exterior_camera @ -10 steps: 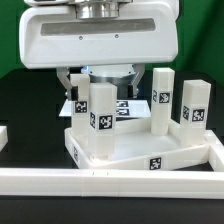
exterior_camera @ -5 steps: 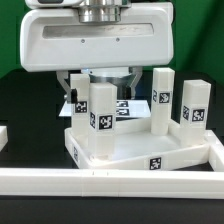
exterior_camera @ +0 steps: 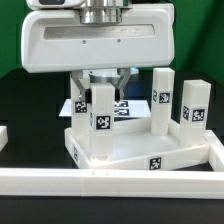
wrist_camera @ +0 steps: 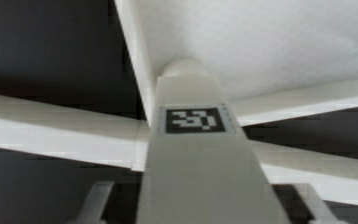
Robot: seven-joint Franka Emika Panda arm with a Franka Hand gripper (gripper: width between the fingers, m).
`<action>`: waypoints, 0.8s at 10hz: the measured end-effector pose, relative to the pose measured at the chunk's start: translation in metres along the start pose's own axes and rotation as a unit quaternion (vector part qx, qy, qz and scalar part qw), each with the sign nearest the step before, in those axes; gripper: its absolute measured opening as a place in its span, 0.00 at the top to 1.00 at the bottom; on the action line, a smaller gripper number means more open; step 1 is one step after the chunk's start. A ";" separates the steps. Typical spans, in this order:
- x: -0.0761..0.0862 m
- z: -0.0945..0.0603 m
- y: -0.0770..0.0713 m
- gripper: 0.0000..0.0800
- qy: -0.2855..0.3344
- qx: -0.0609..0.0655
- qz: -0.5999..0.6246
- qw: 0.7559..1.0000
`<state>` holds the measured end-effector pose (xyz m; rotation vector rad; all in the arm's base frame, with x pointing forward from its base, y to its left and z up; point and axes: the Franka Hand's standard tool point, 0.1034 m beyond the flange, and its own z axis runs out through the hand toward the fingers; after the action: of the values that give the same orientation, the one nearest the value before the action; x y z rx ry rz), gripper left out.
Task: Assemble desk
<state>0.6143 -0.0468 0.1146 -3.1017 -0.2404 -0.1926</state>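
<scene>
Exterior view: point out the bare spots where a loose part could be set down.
Bare black table on the exterior view's left of the desk top, behind the border rail. Crowded: the desk top carries upright legs, with the hand low over them.

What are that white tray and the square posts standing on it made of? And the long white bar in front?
The desk top and the legs look like white plastic: smooth, matte, evenly coloured, with crisp moulded edges. Their black-and-white tags seem to be printed paper stickers, though that is hard to tell. The border rail in front looks like the same kind of matte white plastic.
</scene>
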 end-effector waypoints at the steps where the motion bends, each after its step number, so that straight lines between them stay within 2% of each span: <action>1: 0.000 0.000 0.000 0.64 0.000 0.000 0.000 1.000; 2: 0.000 0.000 0.000 0.64 0.000 0.000 0.008 1.000; 5: -0.001 0.000 0.004 0.64 0.001 0.004 0.138 0.990; 8: 0.002 0.001 0.005 0.64 0.010 0.004 0.291 0.957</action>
<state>0.6168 -0.0516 0.1136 -2.9939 0.6638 -0.2012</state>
